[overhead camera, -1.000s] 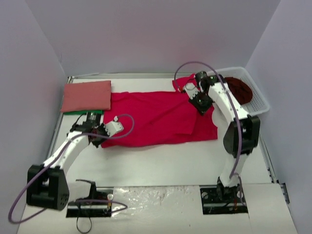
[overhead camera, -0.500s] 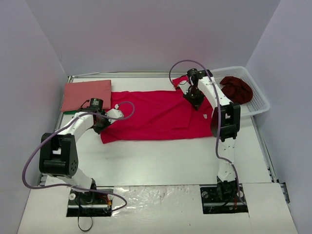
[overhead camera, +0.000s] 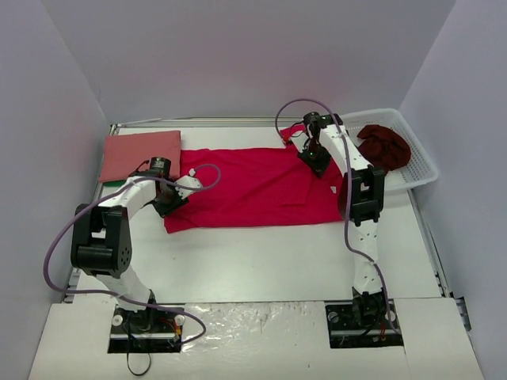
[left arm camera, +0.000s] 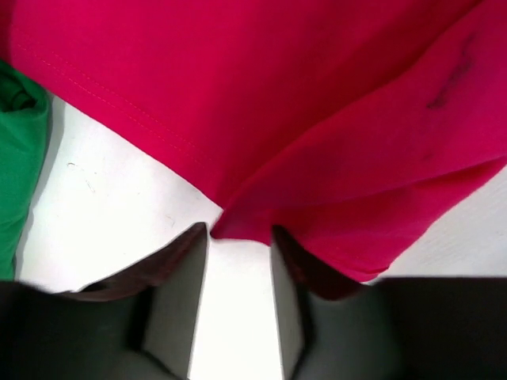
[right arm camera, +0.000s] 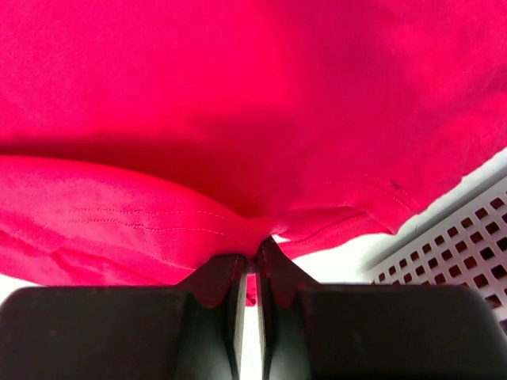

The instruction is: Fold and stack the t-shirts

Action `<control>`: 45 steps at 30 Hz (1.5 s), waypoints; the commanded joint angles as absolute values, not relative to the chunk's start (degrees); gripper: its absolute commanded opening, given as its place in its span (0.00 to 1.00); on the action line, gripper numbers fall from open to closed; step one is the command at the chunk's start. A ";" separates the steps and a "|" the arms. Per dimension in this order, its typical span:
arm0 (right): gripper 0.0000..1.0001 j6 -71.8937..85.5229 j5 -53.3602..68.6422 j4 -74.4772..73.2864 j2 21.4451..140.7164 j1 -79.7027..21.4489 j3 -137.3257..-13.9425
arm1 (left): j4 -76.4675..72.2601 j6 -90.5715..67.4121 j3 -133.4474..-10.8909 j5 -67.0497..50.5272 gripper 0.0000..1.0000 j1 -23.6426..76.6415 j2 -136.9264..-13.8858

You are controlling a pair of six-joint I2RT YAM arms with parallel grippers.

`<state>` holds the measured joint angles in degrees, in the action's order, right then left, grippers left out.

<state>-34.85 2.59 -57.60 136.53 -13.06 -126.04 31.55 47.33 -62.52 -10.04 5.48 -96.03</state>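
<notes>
**Progress: two shirts folded, one mid-fold, one waiting in the basket**

Work stands at about half done, judging from how things lie. The white plastic lattice basket (overhead camera: 412,180) sits at the far right of the white table (overhead camera: 261,261) and holds a crumpled dark maroon cloth shirt (overhead camera: 384,144), not yet laid out. Well to the left of the basket, at the opposite far corner, a dull salmon-red shirt (overhead camera: 141,154) lies folded into a neat rectangle, with a green cloth (left arm camera: 16,150) showing beneath its near edge.

Between them lies the soft, bright crimson t-shirt (overhead camera: 253,186), flat on the table as a long band, its right end just beside the basket. Its long axis runs left to right, roughly parallel to the table's near edge. A stitched hem shows at the end away from the basket and a small white label near the basket end, so the collar probably points toward the basket.

The left gripper (left arm camera: 240,231) is at the corner farthest from the basket, its jaws apart, with the cloth corner at the gap but not pinched. The right gripper (right arm camera: 255,257), at the end nearest the basket, is clamped on a bunched fold of the crimson t-shirt.

Left to do: the cross folds on this shirt, stacking it on the salmon one, then the maroon shirt.
</notes>
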 commanded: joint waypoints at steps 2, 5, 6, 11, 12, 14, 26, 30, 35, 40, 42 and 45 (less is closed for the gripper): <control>0.12 -33.75 0.18 -59.42 137.99 -12.74 -129.81 | 31.73 47.11 -62.06 -8.18 0.46 5.10 -95.01; 0.37 -32.44 -1.50 -58.10 136.94 -12.66 -129.99 | 31.29 46.32 -61.18 -7.39 0.54 5.18 -93.09; 0.43 -32.00 -1.32 -57.57 136.24 -12.66 -129.82 | 31.03 45.62 -61.00 -7.21 0.58 5.10 -92.38; 0.50 -30.32 1.32 -54.32 129.31 -12.66 -127.97 | 31.81 45.18 -59.51 -7.21 0.62 5.10 -86.33; 0.50 -30.32 1.58 -54.06 128.24 -12.66 -127.45 | 32.16 45.18 -59.41 -7.38 0.62 5.10 -85.26; 0.52 -30.32 2.20 -53.53 124.74 -12.66 -124.99 | 32.87 45.00 -59.07 -7.56 0.63 5.10 -82.46; 0.54 -29.18 5.63 -47.46 103.02 -11.69 -94.67 | 34.37 51.94 -51.33 -6.86 0.47 8.17 -78.75; 0.54 -28.74 5.80 -46.06 99.76 -11.08 -88.08 | 33.57 53.08 -49.92 -6.59 0.47 9.31 -80.59; 0.54 -27.86 4.83 -44.21 98.00 -9.23 -82.28 | 30.41 53.52 -48.34 -4.66 0.47 10.02 -82.97; 0.54 -27.69 5.10 -43.51 97.91 -7.74 -80.60 | 29.97 53.70 -48.08 -6.15 0.47 10.11 -84.19; 0.54 -27.69 5.27 -43.42 97.91 -7.21 -80.33 | 29.97 53.70 -48.16 -6.94 0.47 10.11 -84.55; 0.54 -27.51 5.27 -43.33 98.26 -6.77 -80.16 | 29.80 53.61 -48.16 -7.38 0.47 10.20 -85.78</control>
